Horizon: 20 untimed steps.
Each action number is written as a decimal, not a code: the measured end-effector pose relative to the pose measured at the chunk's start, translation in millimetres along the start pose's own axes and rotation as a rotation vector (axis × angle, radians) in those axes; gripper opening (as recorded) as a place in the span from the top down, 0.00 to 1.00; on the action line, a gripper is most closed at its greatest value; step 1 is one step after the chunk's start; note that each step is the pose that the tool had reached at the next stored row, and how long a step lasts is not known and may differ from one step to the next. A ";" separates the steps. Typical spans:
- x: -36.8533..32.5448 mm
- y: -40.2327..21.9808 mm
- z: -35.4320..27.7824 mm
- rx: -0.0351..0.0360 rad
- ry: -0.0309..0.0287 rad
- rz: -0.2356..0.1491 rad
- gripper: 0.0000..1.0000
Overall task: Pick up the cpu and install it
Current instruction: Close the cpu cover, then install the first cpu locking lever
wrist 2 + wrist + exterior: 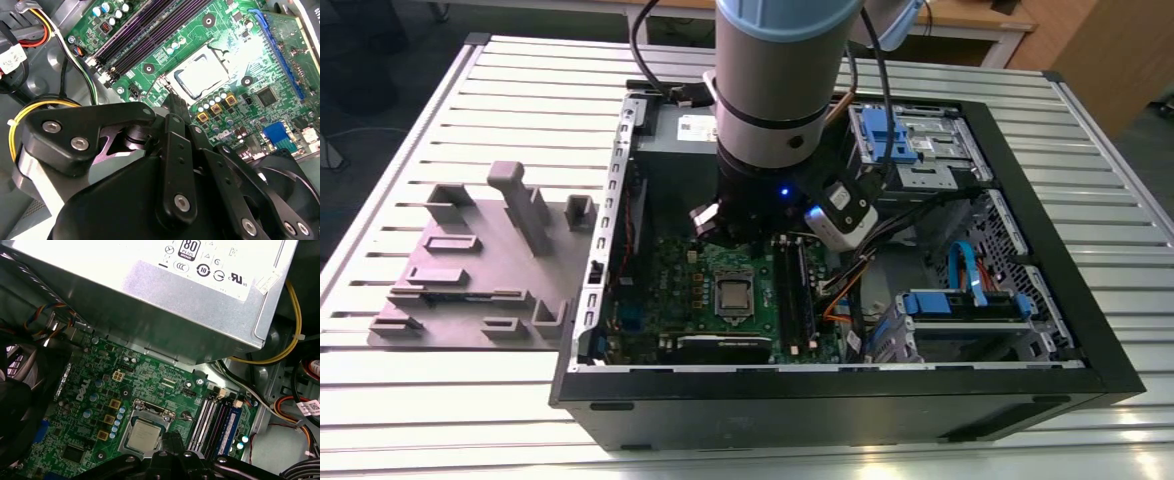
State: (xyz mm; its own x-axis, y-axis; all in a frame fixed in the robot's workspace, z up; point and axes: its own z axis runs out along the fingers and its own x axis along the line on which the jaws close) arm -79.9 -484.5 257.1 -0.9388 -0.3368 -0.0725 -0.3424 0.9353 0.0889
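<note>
An open computer case (854, 400) is seen lying on its side on a slatted metal tabletop (440, 400) in the exterior view. The robot arm (781, 90) is lowered into the case, above the green motherboard (667, 290).

The cpu (735, 294) is seen seated in the socket frame (735, 270) on the motherboard, its silvery-grey top facing up. In the second wrist view the cpu (202, 75) is shown lying flat inside the socket, and in the first wrist view the cpu (144, 435) is seen just beyond the pincer's tip, framed by the shiny metal socket frame (150, 410).

The pincer (172, 102) is held above the board, close to the cpu but apart from it; nothing is gripped by it. The dark linkages are drawn together at the tip in both wrist views, so the jaws appear closed or almost closed, with no gap made out between them. In the first wrist view the pincer (172, 437) is seen at the cpu's edge nearest the memory slots (212, 422).

A grey power supply (165, 295) is seen beside the motherboard, with yellow and other coloured cables (280, 355) running past it. A matte grey plastic tray (480, 260) with raised blocks is set on the tabletop at the exterior view's left, beside the case. Blue drive brackets (961, 300) are seen at the exterior view's right inside the case.
</note>
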 end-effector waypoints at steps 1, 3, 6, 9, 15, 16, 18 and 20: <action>0.0 0.0 0.0 -0.0002 -0.0001 0.000 0.90; 0.0 0.0 0.1 -0.0004 -0.0002 0.000 0.90; 0.5 -1.3 0.0 -0.0005 -0.0002 0.000 0.90; 1.3 -3.5 -0.3 -0.0004 -0.0002 0.000 0.90; 2.4 -6.5 -0.6 -0.0013 -0.0006 0.000 0.90; 2.8 -7.7 -0.8 -0.0016 -0.0006 0.000 0.90; 3.1 -8.4 -0.8 -0.0017 -0.0007 0.000 0.90; 3.2 -8.7 -0.9 -0.0017 -0.0007 0.000 0.90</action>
State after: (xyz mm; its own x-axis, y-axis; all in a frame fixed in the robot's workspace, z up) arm -80.0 -493.8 257.0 -0.9388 -0.3366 -0.0732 -0.3424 0.9352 0.0905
